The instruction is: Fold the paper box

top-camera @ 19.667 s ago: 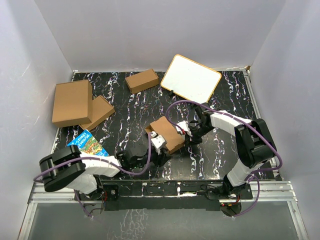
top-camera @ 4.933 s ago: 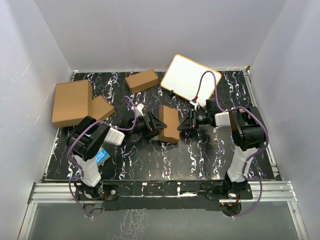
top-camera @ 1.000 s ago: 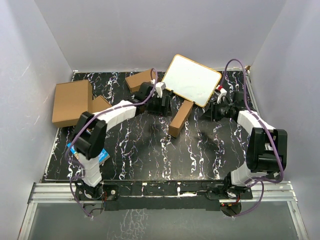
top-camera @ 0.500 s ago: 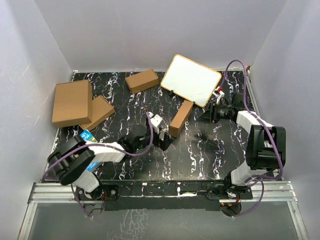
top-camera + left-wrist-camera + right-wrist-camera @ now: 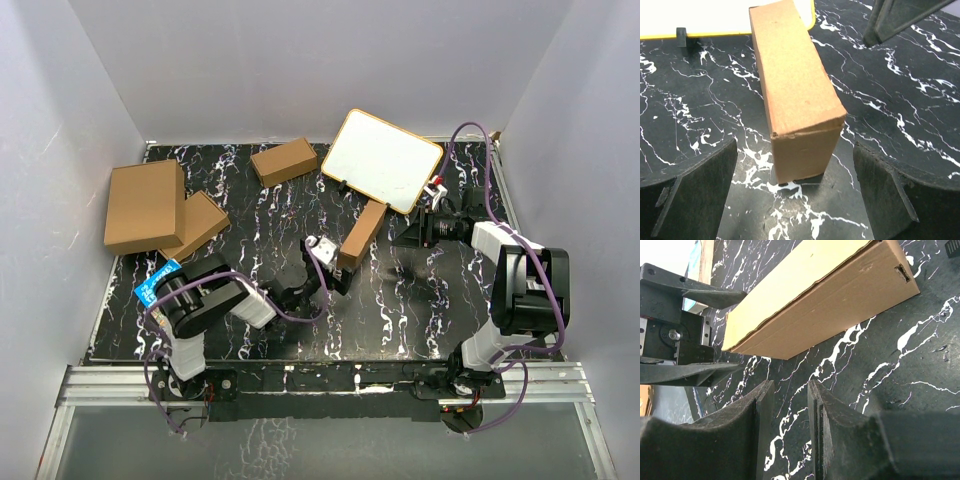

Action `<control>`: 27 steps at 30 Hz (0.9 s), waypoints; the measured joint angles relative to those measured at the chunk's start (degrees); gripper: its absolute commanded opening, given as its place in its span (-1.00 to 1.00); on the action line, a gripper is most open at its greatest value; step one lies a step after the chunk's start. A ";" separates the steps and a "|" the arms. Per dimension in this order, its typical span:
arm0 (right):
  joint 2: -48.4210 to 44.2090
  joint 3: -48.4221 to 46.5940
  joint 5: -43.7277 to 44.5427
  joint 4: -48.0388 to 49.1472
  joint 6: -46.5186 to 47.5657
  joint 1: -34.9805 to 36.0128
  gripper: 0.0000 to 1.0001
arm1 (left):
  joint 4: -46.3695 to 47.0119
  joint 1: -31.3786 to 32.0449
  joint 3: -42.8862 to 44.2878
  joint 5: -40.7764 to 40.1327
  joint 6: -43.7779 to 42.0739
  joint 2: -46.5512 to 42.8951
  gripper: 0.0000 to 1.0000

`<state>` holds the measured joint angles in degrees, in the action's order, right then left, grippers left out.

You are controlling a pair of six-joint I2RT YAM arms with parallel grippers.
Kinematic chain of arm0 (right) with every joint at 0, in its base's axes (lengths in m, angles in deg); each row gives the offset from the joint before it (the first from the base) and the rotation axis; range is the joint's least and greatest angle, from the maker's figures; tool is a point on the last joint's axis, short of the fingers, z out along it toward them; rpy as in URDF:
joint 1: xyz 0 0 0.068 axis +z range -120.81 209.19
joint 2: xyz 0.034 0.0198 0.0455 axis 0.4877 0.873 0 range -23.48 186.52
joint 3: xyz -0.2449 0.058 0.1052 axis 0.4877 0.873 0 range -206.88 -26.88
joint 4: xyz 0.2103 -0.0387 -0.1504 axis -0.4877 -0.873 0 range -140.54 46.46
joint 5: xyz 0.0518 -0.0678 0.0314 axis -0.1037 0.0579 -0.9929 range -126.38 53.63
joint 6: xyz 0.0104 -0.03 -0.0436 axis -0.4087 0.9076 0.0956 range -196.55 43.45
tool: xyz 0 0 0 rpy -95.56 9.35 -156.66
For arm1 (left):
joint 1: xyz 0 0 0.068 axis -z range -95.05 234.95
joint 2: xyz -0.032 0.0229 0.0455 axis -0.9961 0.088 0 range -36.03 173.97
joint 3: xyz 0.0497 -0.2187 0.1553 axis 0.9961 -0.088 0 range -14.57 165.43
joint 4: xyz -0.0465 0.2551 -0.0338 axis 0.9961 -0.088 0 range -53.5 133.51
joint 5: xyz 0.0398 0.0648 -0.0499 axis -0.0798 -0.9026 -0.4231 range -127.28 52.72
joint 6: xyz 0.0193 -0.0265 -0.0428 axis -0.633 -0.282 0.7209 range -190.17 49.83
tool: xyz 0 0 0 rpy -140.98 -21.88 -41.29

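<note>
The paper box (image 5: 361,231) is a closed, plain brown, brick-shaped carton lying on the black marbled table (image 5: 430,310), its far end by the white board. In the left wrist view its near end (image 5: 802,145) faces me. My left gripper (image 5: 331,273) sits low at that end and is open wide (image 5: 795,197). Its fingers (image 5: 695,185) stand on either side, short of the cardboard. My right gripper (image 5: 406,235) is to the box's right, pointing at its long side (image 5: 840,295). Its jaws (image 5: 790,415) are a narrow gap apart with nothing between them.
A white board with a yellow frame (image 5: 385,160) leans at the back, touching the box's far end. Another small brown box (image 5: 284,161) lies at the back. A big brown carton (image 5: 145,205) rests on a flatter one (image 5: 203,224) at the left. A blue printed carton (image 5: 158,281) lies near the left arm.
My left arm has swung from the back of the table round to the box's near end, and its gripper has opened fully. The right gripper edged slightly towards the box, which stayed put.
</note>
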<state>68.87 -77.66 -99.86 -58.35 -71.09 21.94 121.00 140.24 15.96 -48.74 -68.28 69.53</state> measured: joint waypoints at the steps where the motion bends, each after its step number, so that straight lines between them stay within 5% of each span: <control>1: 0.00 0.00 -0.11 0.02 0.00 0.00 -0.23 | 0.09 0.07 0.35 -0.44 0.00 0.37 0.94; 6: 0.07 0.00 -0.55 0.02 0.00 0.00 -0.23 | 0.72 0.39 3.98 -3.61 0.04 3.69 0.88; 17: 0.20 0.00 -0.98 0.04 0.00 0.00 -0.23 | -1.86 0.50 6.78 -5.55 -1.05 6.49 -0.27; 27: 0.90 0.00 -0.57 0.04 -0.26 0.00 -0.23 | -15.30 0.83 6.12 -8.70 -14.03 -3.02 -0.42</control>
<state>69.77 -77.66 -100.43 -58.31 -71.35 21.94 105.70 141.07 22.08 -57.44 -82.31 66.51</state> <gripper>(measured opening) 0.383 0.510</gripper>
